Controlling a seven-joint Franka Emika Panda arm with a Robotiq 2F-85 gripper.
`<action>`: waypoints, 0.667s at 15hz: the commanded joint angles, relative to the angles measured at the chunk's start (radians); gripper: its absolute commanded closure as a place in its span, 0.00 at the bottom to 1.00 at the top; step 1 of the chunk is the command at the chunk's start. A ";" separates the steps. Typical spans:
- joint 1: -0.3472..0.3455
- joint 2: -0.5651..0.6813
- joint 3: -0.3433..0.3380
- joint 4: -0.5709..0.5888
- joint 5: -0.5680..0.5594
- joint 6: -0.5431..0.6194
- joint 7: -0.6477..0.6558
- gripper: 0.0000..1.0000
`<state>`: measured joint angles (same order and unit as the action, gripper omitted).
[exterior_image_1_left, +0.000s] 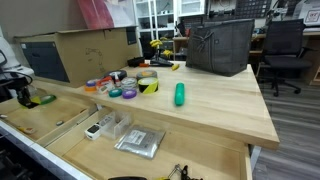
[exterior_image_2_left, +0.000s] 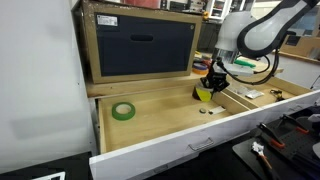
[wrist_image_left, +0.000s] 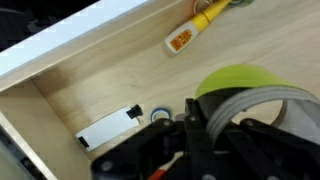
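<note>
Yellow-green tape roll (wrist_image_left: 240, 78) sits clamped in end effector (exterior_image_2_left: 206, 90), axis unclear.

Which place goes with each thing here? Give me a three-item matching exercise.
Things:
1. green tape roll
2. yellow roll
3. grey bag

Places:
a. standing on the tabletop
b. gripped in the end effector
c. lying flat on the drawer floor, apart from the arm

Pairs: 1-c; 2-b; 3-a
</note>
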<state>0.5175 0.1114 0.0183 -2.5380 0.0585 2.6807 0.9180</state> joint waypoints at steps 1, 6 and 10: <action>-0.144 -0.109 0.097 -0.037 0.083 -0.128 -0.164 0.99; -0.262 -0.209 0.111 -0.051 0.075 -0.320 -0.294 0.99; -0.351 -0.266 0.091 -0.048 0.022 -0.410 -0.280 0.99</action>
<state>0.2294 -0.0878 0.1129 -2.5660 0.1120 2.3305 0.6472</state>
